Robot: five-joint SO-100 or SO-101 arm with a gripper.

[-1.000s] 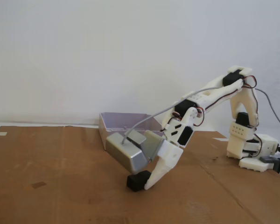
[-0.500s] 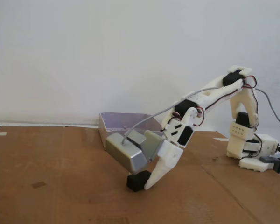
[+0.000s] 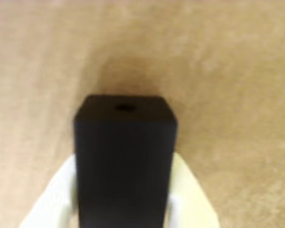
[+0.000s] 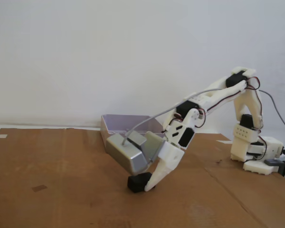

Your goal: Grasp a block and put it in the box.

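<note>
Gripper [image 4: 149,184] status: closed on the block [image 4: 138,182], with the white fingers [image 3: 47,204] pressed against both sides of it in the wrist view. Block [image 3: 125,159] position: low over the brown cardboard surface [image 4: 61,190], at the arm's lowered tip in the fixed view; contact with the surface cannot be confirmed (the wrist view is blurred). A small round hole shows in the block's far end face. The box [image 4: 115,124] stands behind the arm near the white wall [image 4: 109,52], well apart from the block. A grey metallic camera housing [image 4: 128,153] rides on the wrist, just above the block. The arm's base [image 4: 259,156] sits at the right of the fixed view.
</note>
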